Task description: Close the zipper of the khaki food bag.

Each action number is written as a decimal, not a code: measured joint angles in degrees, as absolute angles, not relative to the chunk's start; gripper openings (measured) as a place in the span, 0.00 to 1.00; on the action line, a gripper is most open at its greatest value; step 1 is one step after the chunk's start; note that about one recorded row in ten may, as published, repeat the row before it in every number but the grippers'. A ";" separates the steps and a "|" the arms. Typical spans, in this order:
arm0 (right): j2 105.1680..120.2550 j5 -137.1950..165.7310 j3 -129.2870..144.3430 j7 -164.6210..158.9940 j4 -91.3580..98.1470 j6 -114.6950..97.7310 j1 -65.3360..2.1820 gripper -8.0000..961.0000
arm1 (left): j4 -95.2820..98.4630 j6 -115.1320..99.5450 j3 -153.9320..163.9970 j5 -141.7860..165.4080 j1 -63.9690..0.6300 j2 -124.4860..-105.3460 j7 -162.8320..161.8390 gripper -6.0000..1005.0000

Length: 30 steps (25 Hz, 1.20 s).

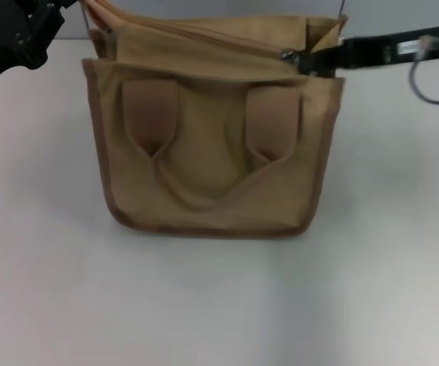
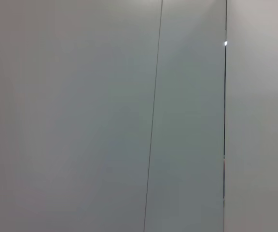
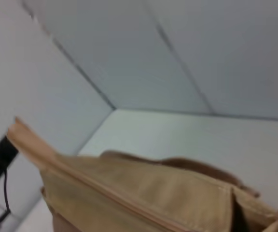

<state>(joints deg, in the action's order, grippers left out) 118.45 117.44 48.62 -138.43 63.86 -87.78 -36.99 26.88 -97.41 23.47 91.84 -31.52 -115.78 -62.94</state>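
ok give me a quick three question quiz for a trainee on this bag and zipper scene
1. True or false: the bag lies flat on its side on the table.
2. Which gripper is at the zipper slider? A) left B) right C) neither
3. Fill in: the left gripper sits off the bag's far ____ corner in the head view.

Key:
1. False; it stands upright, handles hanging down its front.
2. B; the right gripper is at the slider near the bag's right end, grip not clear.
3. Left.
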 joint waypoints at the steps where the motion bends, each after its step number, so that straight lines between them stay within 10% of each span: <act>1: 118.45 117.44 48.62 -138.43 63.86 -87.78 -36.99 0.01 | 26.88 -97.41 23.47 91.84 -31.52 -115.78 -62.94 0.06; 9: 116.48 93.16 39.72 -118.16 52.22 -100.13 -31.88 0.01 | 26.90 -97.29 23.95 91.70 -31.74 -115.89 -62.94 0.06; 16: 114.88 90.08 40.76 -92.48 38.64 -112.21 -30.95 0.25 | 26.86 -97.16 23.95 91.70 -31.60 -116.22 -62.93 0.07; 30: 118.92 110.94 41.09 -61.87 31.05 -109.89 -27.34 0.81 | 26.75 -96.21 23.94 91.70 -31.43 -116.45 -64.38 0.07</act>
<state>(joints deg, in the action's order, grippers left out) 118.92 110.94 41.09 -61.87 31.05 -109.89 -27.34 26.75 -96.21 23.94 91.70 -31.43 -116.45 -64.38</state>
